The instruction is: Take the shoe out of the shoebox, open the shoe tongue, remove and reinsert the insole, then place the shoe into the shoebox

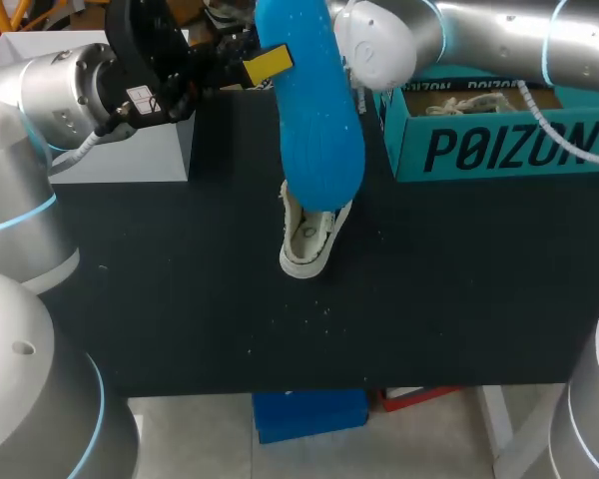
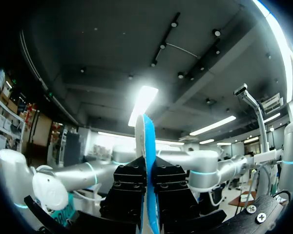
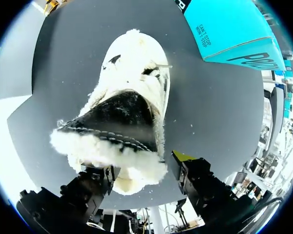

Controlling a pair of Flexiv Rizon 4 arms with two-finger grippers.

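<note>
Shoe (image 1: pixel 307 239) is sitting out on the worktop (image 1: pixel 180 289), insole (image 1: pixel 314 110) removed. Left jaws are clamping the insole, holding it aloft. Right jaws are hanging apart over the tongue. Remaining, I reckon: reinserting, then returning it to the shoebox (image 1: pixel 499 145).

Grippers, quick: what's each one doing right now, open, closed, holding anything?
Left gripper: shut on the blue insole, raised above the table.
Right gripper: over the tongue of the shoe; open, holding nothing.
</note>
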